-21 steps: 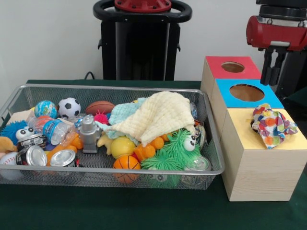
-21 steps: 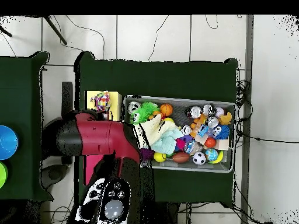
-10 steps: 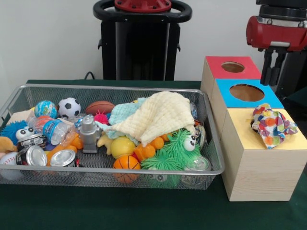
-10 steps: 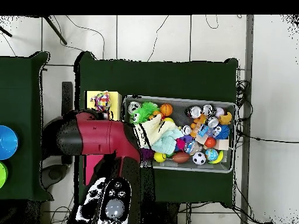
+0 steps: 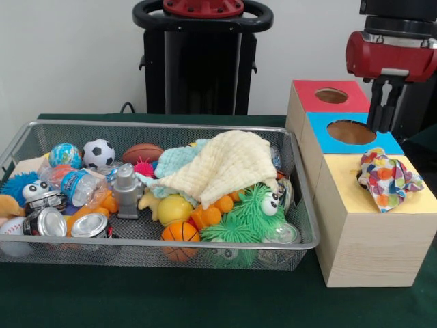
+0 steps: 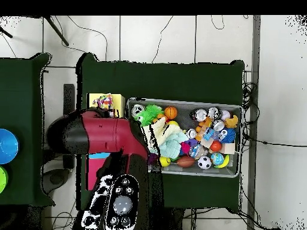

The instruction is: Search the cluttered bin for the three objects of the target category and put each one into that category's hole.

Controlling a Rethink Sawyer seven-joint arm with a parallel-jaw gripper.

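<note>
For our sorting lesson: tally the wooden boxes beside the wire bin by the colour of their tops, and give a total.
Red-topped box: 1
Blue-topped box: 1
Yellow-topped box: 1
Total: 3

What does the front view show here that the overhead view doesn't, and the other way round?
Only the front view shows the round holes in the red-topped box and the blue-topped box, plus the gripper hanging above the blue one; overhead, the red and black arm covers those boxes. Only the overhead view shows the tiled floor and two bowls, blue and green, at the picture's left edge. Both show the wire mesh bin of toys, the cream cloth on the pile, and the multicoloured cloth on the yellow-topped box.
</note>
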